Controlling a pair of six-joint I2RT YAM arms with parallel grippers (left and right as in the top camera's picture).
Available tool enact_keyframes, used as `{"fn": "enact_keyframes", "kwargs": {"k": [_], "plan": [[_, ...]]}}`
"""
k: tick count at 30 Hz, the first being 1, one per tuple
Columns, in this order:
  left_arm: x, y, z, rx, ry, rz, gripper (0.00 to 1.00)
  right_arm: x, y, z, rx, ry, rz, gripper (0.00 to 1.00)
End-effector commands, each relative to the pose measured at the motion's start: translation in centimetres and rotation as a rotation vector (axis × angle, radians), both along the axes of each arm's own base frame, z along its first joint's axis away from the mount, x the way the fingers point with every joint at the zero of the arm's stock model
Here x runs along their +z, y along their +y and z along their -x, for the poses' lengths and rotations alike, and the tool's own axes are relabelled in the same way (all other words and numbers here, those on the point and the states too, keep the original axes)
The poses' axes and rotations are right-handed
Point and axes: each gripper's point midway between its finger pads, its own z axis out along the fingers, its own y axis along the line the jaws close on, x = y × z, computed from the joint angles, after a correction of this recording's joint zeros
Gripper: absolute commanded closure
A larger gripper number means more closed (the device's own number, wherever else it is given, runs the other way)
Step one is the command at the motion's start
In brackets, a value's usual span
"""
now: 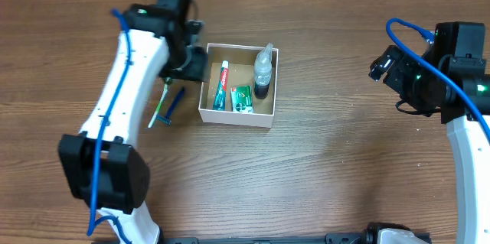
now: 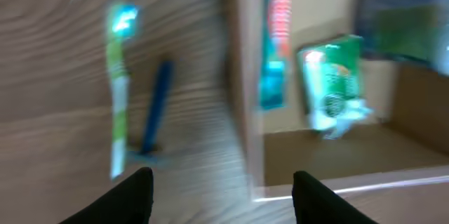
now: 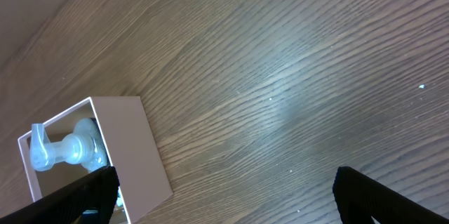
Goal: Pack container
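The container [image 1: 233, 116] is a square white box with a brown inside, at the table's upper middle. In it lie a toothpaste tube [image 1: 222, 85], a small green packet [image 1: 243, 99] and a clear pump bottle [image 1: 262, 69]. A green toothbrush [image 1: 161, 108] and a blue razor [image 1: 175, 103] lie on the table left of it. My left gripper [image 2: 217, 196] is open and empty above the box's left wall [image 2: 242, 104], with the toothbrush [image 2: 119, 90] and razor [image 2: 156, 104] in view. My right gripper [image 3: 224, 196] is open and empty, far right of the box [image 3: 130, 147].
The bare wooden table [image 1: 329, 160] surrounds the box. My left arm's white link [image 1: 122, 99] reaches over the table's left side. My right arm [image 1: 459, 83] stands at the far right edge.
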Motion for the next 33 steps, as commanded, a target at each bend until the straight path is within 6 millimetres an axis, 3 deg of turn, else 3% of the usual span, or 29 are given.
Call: {"fn": "enact_keyframes", "kwargs": {"k": [1,5,8,10,21,29,33], "plan": [[0.3,6.7,0.4,0.172,0.013,-0.06,0.25,0.4,0.0,-0.1,-0.005,-0.014,-0.002,0.0],[-3.0,9.9,1.5,0.195,0.087,-0.011,0.21,0.4,0.0,-0.1,-0.005,-0.014,-0.002,0.0],[-6.0,10.8,3.0,0.143,0.143,0.033,0.28,0.4,0.0,-0.1,-0.005,-0.014,-0.002,0.0],[-7.2,10.9,3.2,0.14,0.147,0.033,0.28,0.4,0.0,-0.1,-0.005,-0.014,-0.002,0.0],[-10.4,11.6,-0.7,0.039,-0.019,-0.049,0.24,0.4,0.0,-0.1,-0.005,-0.014,-0.002,0.0],[-14.4,10.4,-1.7,0.012,0.019,-0.043,0.29,0.4,0.0,-0.1,-0.005,-0.014,-0.002,0.0],[-14.5,9.4,-2.5,-0.014,-0.009,-0.045,0.3,0.4,0.0,-0.1,-0.005,-0.014,-0.002,0.0]]}}
